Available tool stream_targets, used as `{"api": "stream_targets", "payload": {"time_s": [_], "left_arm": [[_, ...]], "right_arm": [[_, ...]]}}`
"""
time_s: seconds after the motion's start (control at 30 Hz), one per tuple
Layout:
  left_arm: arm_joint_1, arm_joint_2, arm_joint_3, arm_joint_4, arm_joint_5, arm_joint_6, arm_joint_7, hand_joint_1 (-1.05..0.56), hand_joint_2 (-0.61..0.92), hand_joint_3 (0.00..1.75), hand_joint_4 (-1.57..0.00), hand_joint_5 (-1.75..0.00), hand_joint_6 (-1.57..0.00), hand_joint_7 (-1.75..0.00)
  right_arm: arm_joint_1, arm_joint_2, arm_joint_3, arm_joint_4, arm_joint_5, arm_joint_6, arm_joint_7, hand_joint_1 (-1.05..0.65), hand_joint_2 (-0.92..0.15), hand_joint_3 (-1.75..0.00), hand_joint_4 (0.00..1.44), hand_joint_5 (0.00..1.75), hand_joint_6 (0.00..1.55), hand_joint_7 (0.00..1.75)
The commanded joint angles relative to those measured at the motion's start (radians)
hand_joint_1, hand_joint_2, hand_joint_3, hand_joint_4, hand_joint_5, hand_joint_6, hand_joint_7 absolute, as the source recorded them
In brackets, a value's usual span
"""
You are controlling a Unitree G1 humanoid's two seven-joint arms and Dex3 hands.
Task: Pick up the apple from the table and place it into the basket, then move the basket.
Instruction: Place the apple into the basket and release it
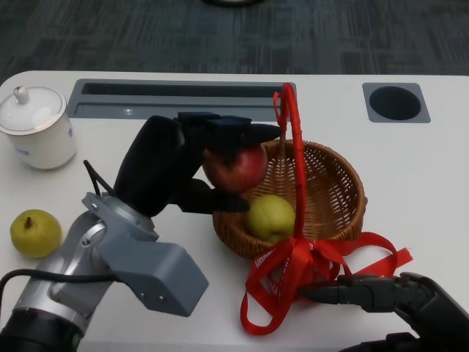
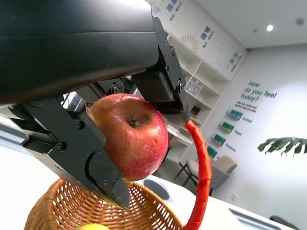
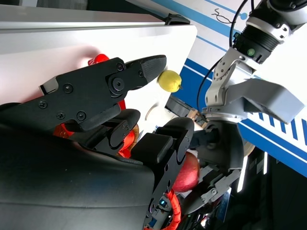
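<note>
My left hand (image 1: pixel 172 165) grips a red apple (image 1: pixel 236 167) between thumb and fingers, just above the left rim of the wicker basket (image 1: pixel 341 192). The left wrist view shows the apple (image 2: pixel 129 136) pinched above the basket's weave (image 2: pixel 62 206), beside the red handle (image 2: pixel 201 177). A yellow-green fruit (image 1: pixel 270 217) lies inside the basket. The basket's upright red handle (image 1: pixel 297 158) ends in a red ribbon (image 1: pixel 293 275) spilling over the front. My right hand (image 1: pixel 388 293) lies low at the front right, fingers apart and holding nothing, tips near the ribbon.
A yellow-green pear (image 1: pixel 35 233) sits on the table at the left. A white lidded cup (image 1: pixel 37 126) stands at the back left. Behind the basket are a grey recessed slot (image 1: pixel 183 99) and a round hole (image 1: pixel 396 103) in the tabletop.
</note>
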Motion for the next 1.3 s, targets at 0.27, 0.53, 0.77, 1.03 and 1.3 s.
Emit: {"api": "stream_targets", "payload": {"time_s": [0.27,0.53,0.77,1.03,1.3], "left_arm": [[-0.103,-0.042,-0.042,0.168,0.018,-0.006,0.016,-0.11,0.78,0.01,-1.36,-0.05,-1.14,0.00],[-0.125,-0.054,-0.055,0.246,0.013,-0.037,0.037,-0.12,0.77,0.00,-1.22,0.00,-1.12,0.00],[-0.101,-0.019,-0.061,0.184,0.051,0.001,0.016,-0.43,0.70,0.00,-0.67,0.00,-0.63,0.00],[-0.068,0.061,-0.065,0.057,-0.004,0.062,-0.175,-0.73,0.73,0.00,-0.11,0.00,-0.15,0.00],[-0.060,0.121,-0.044,-0.048,-0.016,0.120,-0.261,-0.88,0.73,0.00,-0.03,-0.01,-0.09,-0.02]], "right_arm": [[0.021,-0.001,-0.005,-0.016,0.005,-0.010,-0.016,-0.39,-0.82,0.00,0.74,0.00,0.72,0.00],[0.023,0.000,-0.004,-0.017,0.007,-0.009,-0.017,-0.38,-0.82,0.00,0.74,0.00,0.73,0.00],[0.017,-0.006,-0.003,-0.014,0.010,-0.007,-0.011,-0.40,-0.83,0.00,0.74,0.00,0.72,0.00],[0.013,-0.009,-0.003,-0.019,0.009,0.003,-0.010,-0.40,-0.83,0.00,0.74,0.00,0.72,0.00],[0.005,-0.009,-0.005,-0.009,0.017,0.002,-0.005,-0.39,-0.82,0.00,0.74,0.00,0.73,0.00]]}}
